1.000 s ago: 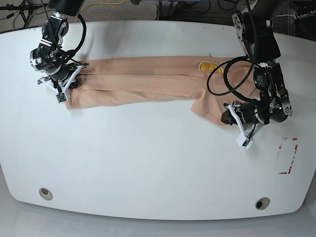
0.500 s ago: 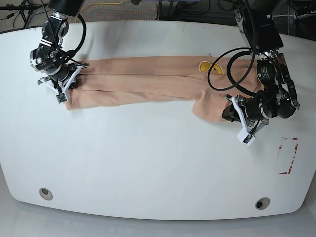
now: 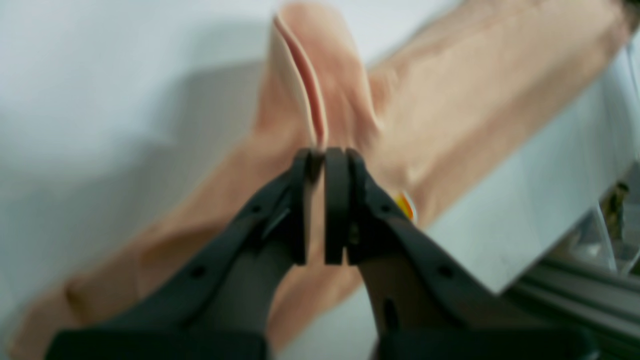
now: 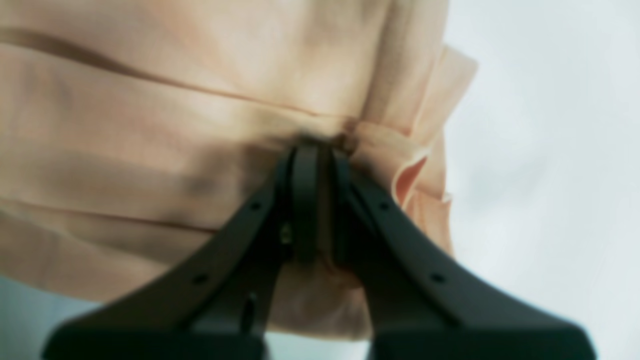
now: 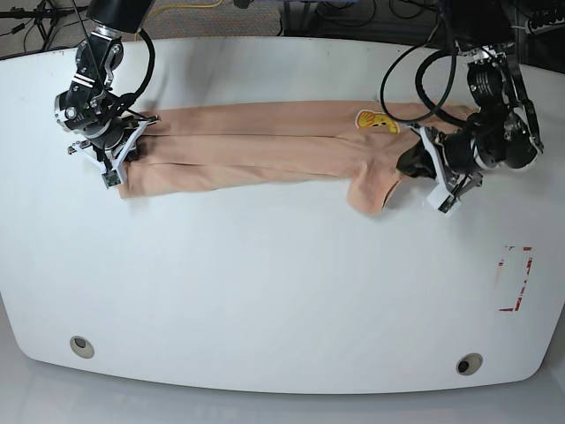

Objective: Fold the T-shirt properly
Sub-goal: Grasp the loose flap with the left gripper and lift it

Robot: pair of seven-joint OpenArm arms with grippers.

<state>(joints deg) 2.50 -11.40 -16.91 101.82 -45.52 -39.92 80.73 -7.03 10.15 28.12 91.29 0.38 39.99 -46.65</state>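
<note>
T-shirt (image 5: pixel 256 146) edges in both tools

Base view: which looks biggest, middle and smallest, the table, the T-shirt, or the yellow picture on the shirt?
1. The table looks biggest, filling nearly the whole view.
2. The T-shirt comes next, a long strip across it.
3. The yellow picture looks smallest, a little patch on the shirt.

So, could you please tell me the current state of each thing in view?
T-shirt: folded into a long band, flat on the table, both ends pinched.
Left gripper: shut on a lifted fold of the T-shirt.
Right gripper: shut on the T-shirt's bunched end.
</note>
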